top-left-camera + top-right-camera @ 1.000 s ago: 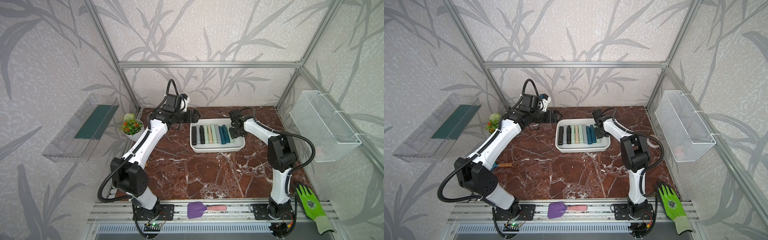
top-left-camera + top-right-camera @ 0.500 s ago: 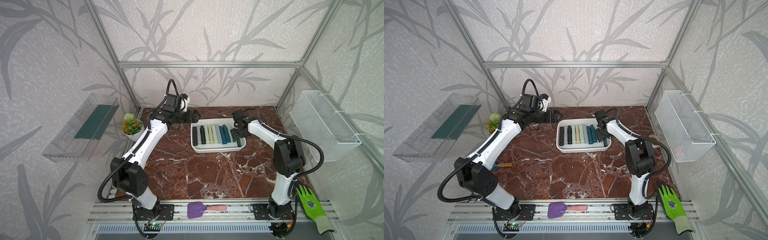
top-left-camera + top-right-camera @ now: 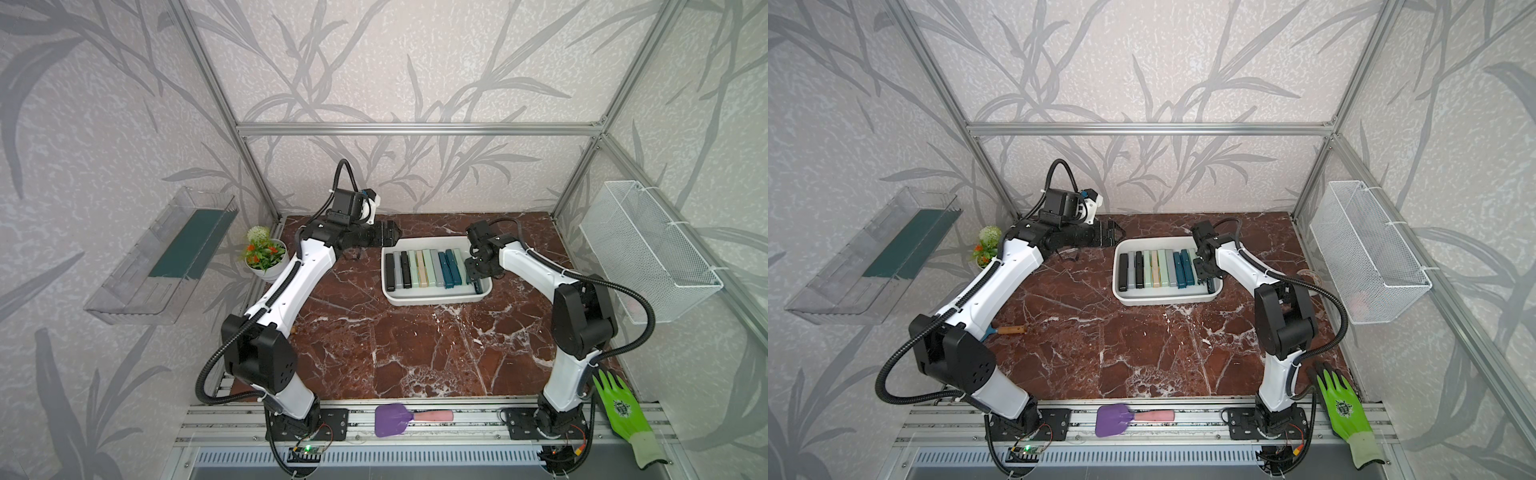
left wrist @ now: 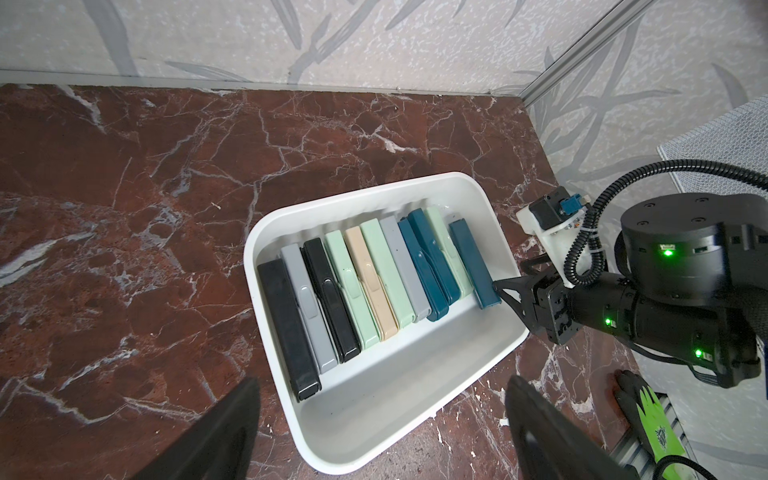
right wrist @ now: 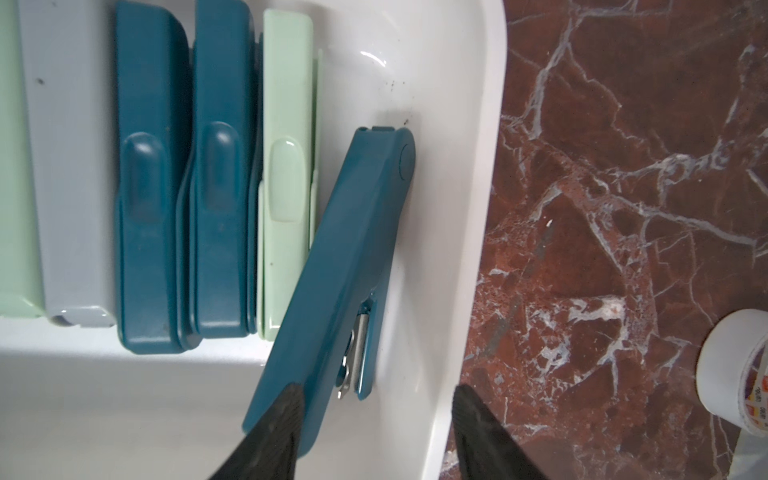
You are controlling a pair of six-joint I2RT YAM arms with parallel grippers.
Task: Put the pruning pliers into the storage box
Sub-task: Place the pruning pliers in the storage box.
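The white storage box (image 3: pixel 436 300) (image 3: pixel 1167 301) stands at the back middle of the marble table. Several pruning pliers (image 3: pixel 424 268) (image 4: pixel 365 282) lie side by side in it, black, grey, pale green, beige and dark teal. One more dark teal plier (image 5: pixel 345 257) (image 4: pixel 473 264) lies tilted against the box's right wall (image 5: pixel 465 166). My right gripper (image 3: pixel 476 274) (image 5: pixel 376 388) is open astride that wall. One of its fingers rests over the plier's near end, the other hangs outside over the marble. My left gripper (image 3: pixel 392 235) (image 4: pixel 382 384) hangs open and empty at the box's far left corner.
A small flower pot (image 3: pixel 266 259) stands at the back left. A wooden-handled tool (image 3: pixel 1007 330) lies by the left arm and a tape roll (image 5: pixel 735 365) right of the box. A purple spatula (image 3: pixel 390 419) and green glove (image 3: pixel 621 405) lie in front. Wire basket (image 3: pixel 648 257) and clear tray (image 3: pixel 166 257) hang on the side walls.
My right gripper has moved slightly up and to the right, and the tilted dark teal plier now lies free of its jaws. The left arm has not moved.
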